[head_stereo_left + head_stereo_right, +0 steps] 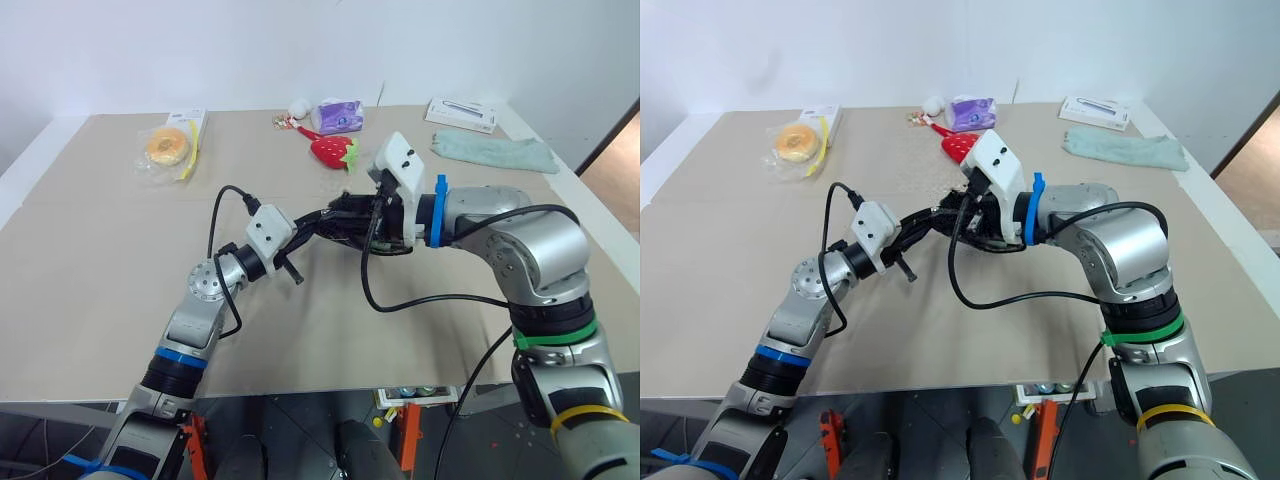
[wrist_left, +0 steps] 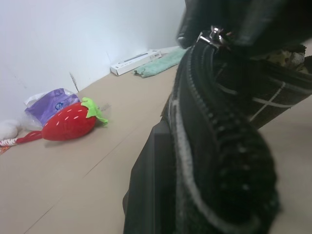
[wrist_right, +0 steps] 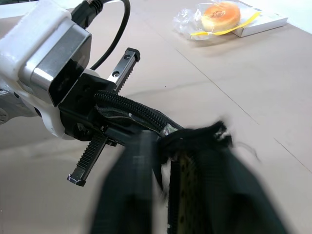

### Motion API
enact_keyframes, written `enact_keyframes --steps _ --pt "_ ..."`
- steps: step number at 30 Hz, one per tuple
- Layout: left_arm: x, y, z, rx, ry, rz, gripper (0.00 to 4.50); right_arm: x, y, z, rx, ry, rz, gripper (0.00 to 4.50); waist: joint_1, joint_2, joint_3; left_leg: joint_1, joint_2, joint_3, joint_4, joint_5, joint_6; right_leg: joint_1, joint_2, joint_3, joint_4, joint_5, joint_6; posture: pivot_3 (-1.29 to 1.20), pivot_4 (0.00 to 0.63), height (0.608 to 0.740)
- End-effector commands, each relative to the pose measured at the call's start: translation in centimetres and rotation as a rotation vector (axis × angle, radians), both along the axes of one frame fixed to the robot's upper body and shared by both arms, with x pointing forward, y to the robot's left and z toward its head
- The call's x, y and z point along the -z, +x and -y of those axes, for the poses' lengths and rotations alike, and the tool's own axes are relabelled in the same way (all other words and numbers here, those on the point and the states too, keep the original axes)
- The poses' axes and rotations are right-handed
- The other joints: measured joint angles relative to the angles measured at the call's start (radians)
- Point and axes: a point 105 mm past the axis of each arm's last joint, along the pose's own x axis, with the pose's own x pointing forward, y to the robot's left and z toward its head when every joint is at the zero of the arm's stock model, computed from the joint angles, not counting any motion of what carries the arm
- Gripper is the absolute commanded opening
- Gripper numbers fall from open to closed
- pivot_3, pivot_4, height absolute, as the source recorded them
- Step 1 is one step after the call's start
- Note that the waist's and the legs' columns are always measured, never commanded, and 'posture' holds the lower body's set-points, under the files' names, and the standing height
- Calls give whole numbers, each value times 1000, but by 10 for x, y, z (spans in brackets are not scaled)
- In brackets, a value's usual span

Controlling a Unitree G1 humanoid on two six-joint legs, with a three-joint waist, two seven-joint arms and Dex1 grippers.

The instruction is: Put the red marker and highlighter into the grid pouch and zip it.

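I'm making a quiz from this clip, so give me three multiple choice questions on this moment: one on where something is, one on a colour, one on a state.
1. Where is the grid pouch?
A. flat by the towel
B. held up between both grippers, above the table
C. on the floor

2. What colour is the strawberry plush?
A. red
B. blue
C. yellow

3. What is the left gripper doing?
A. open over the plush
B. resting on the white box
C. shut on the grid pouch

Answers: 1 B, both head views show it hanging between the two grippers, off the table. 2 A, red body with green leaves. 3 C, the left wrist view shows its fingers clamped on the pouch's zipper edge.
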Motion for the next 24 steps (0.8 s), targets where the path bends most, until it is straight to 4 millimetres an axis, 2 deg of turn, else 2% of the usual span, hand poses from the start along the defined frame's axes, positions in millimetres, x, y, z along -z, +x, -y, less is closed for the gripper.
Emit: enact_keyframes --steps 1,24 --pt "-20 -5 2 12 -15 81 0 -17 -4 -2 -19 25 61 44 0 0 0 0 0 0 0 0 0 0 0 0 0 0 0 0 150 740" --pt "-20 -5 2 11 -15 81 0 -17 -4 -2 -19 25 61 44 0 0 0 0 0 0 0 0 0 0 0 0 0 0 0 0 150 740"
